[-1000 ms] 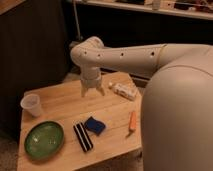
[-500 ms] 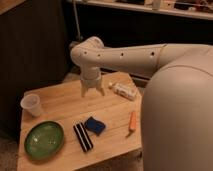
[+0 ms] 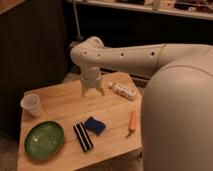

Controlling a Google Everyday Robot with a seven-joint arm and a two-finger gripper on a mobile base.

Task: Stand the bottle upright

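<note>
The bottle (image 3: 123, 90) is small and whitish with a white cap and a pale speckled label. It lies on its side on the wooden table (image 3: 60, 102), near the far right edge, cap pointing left. My gripper (image 3: 92, 93) hangs fingers-down over the middle back of the table, a short way left of the bottle's cap and not touching it. The white arm reaches in from the right, above the bottle.
A translucent white plastic cup (image 3: 31, 105) stands at the left. A green plate (image 3: 44, 139) lies at the front left. A black striped bar (image 3: 83, 136), a blue sponge (image 3: 94, 124) and an orange carrot-like object (image 3: 132, 121) lie near the front. The robot's white body fills the right side.
</note>
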